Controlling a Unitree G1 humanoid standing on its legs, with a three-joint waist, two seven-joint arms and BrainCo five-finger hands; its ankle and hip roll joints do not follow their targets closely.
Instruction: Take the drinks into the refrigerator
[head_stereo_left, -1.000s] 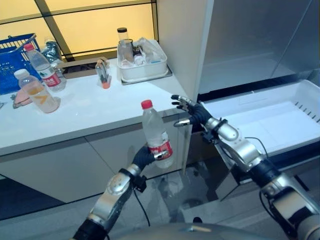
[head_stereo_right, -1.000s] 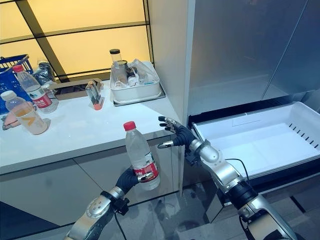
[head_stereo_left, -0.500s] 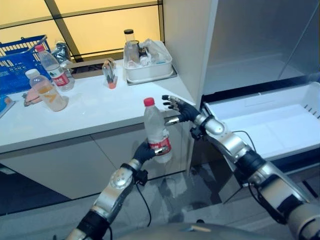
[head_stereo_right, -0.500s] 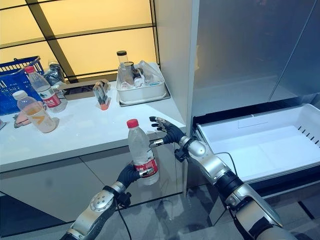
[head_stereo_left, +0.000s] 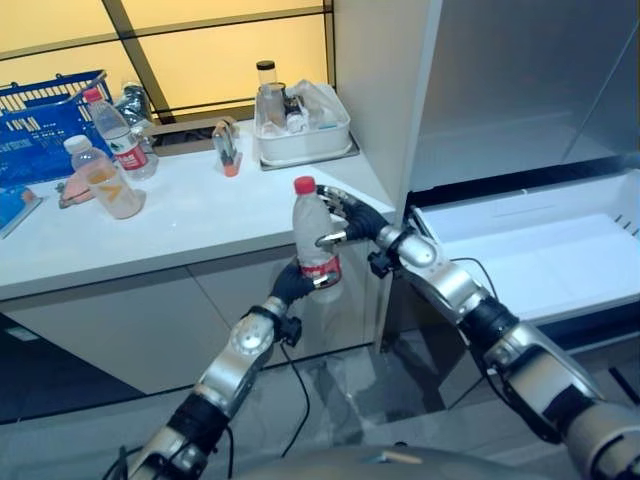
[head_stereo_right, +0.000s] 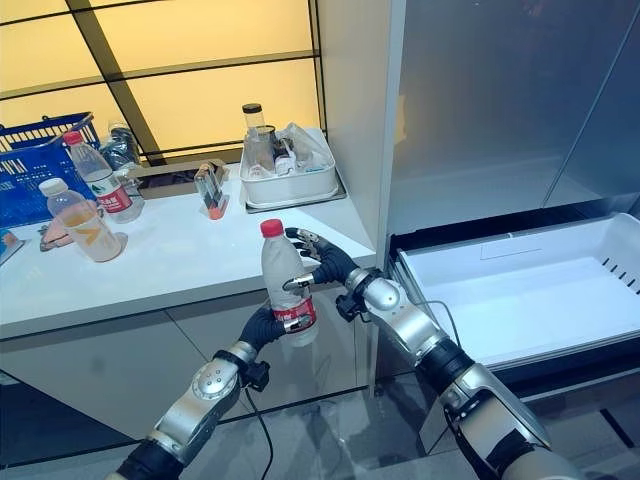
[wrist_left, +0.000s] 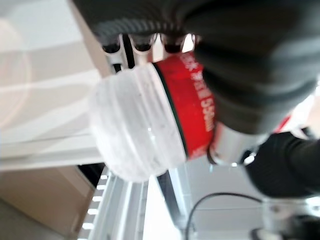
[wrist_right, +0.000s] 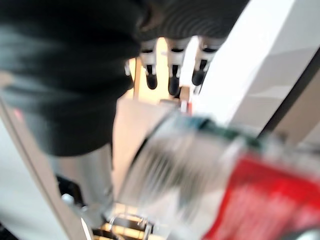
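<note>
Two hands: left robot hand grips upright bottle low; right robot hand, fingers spread, touches its upper side.
Drawer: to the right.

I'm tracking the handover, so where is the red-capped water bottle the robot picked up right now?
In the eye views the water bottle stands upright in the left hand, in front of the white counter edge, with the right hand open beside its upper part, left of the open drawer.

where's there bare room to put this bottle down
The pulled-out white drawer looks bare throughout. The counter is bare between the orange-drink bottle and the white tub. Crowded: its far left, by the blue basket, and the tub itself.
</note>
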